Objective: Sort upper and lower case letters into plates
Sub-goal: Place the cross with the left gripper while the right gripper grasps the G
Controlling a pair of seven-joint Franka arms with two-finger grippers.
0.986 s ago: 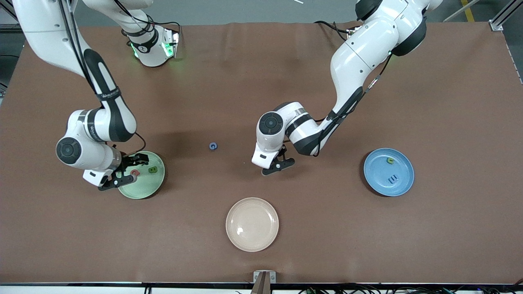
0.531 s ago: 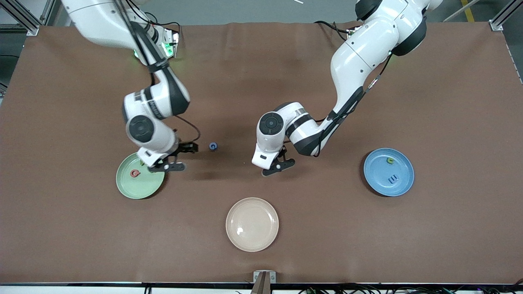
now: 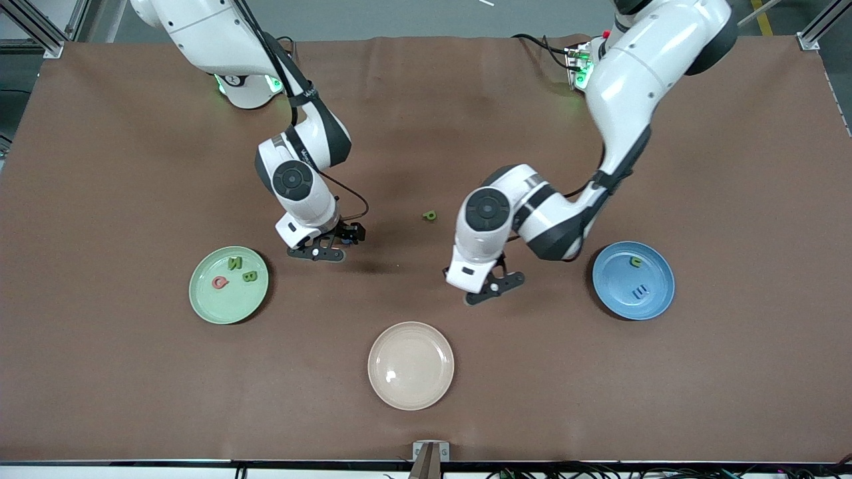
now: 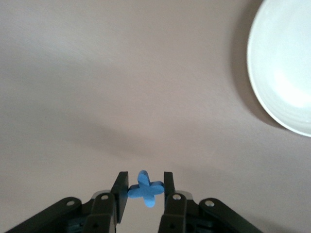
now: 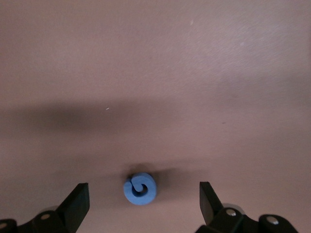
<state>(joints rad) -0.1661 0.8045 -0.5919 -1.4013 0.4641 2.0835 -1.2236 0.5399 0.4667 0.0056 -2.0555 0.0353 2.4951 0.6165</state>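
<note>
plates 3 (image 3: 200, 303) | letters 8 (image 3: 430, 215) | arms 2 (image 3: 629, 73)

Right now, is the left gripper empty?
No, in the left wrist view the left gripper is shut on a blue cross-shaped letter.

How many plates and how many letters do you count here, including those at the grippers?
Plates: 3 (mint green plate, sky blue plate, cream plate)
Letters: 8 (3 in the mint green, 2 in the sky blue, loose green letter, blue round letter under open right gripper, blue cross letter held by left gripper)
Total: 11
</note>
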